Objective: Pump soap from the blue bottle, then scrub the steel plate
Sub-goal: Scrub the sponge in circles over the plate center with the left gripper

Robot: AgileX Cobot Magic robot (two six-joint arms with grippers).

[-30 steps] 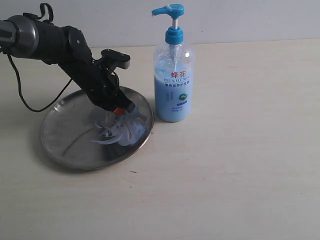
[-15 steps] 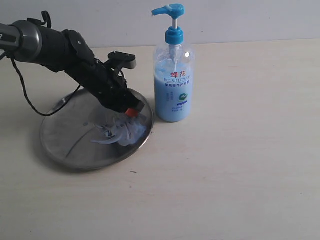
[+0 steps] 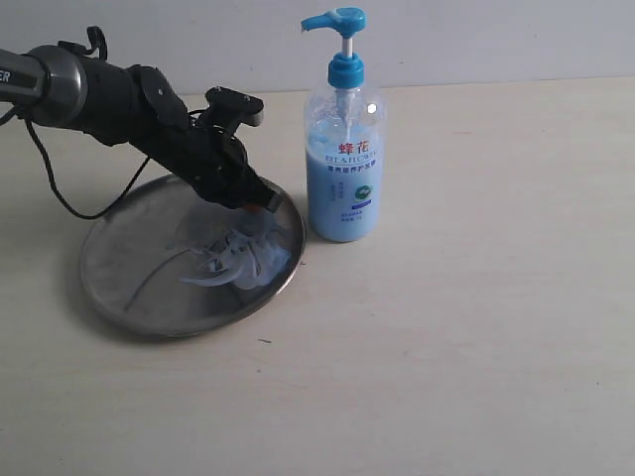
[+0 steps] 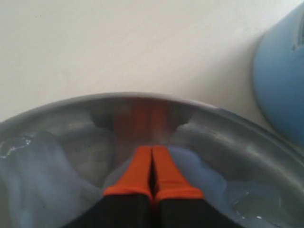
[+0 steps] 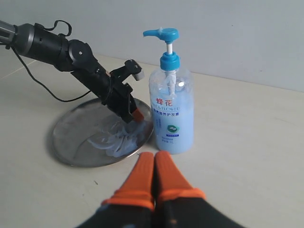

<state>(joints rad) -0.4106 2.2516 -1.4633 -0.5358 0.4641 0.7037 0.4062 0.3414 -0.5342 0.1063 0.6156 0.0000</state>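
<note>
setting: pale wooden tabletop [image 3: 476, 327] under a plain grey-white wall [image 3: 496, 40], evenly lit.

item 1, blue bottle [image 3: 344, 169]: upright at upper centre of the exterior frame, clear body with light blue liquid, red characters on the label, bright blue pump head [image 3: 337, 20] raised. stands just right of the plate, not touching it as far as can be seen.

item 2, steel plate [image 3: 129, 268]: round, shiny, flat on the tabletop at centre left of the frame.

item 3, soap [image 3: 243, 260]: pale blue, whitish smears and a thicker patch on the right part of the plate, near the rim closest to the bottle.

item 4, left end effector [image 3: 266, 203]: enters from upper left on a black arm trailing a black cable [image 3: 60, 188]. orange tips pressed together, nothing between them, low over the plate's upper right rim, beside the soap. contact with the metal cannot be told.

item 5, right end effector [image 5: 154, 175]: shown only in its own wrist view, orange tips pressed together, empty, well back from bottle and plate.

step in hand, judged: pumping looks done, since soap lies on the plate; scrubbing is under way.

next move calls for: dragging the closed tips through the soap toward the bare left of the plate, lightly enough that the plate does not slide, and clear of the bottle.
</note>
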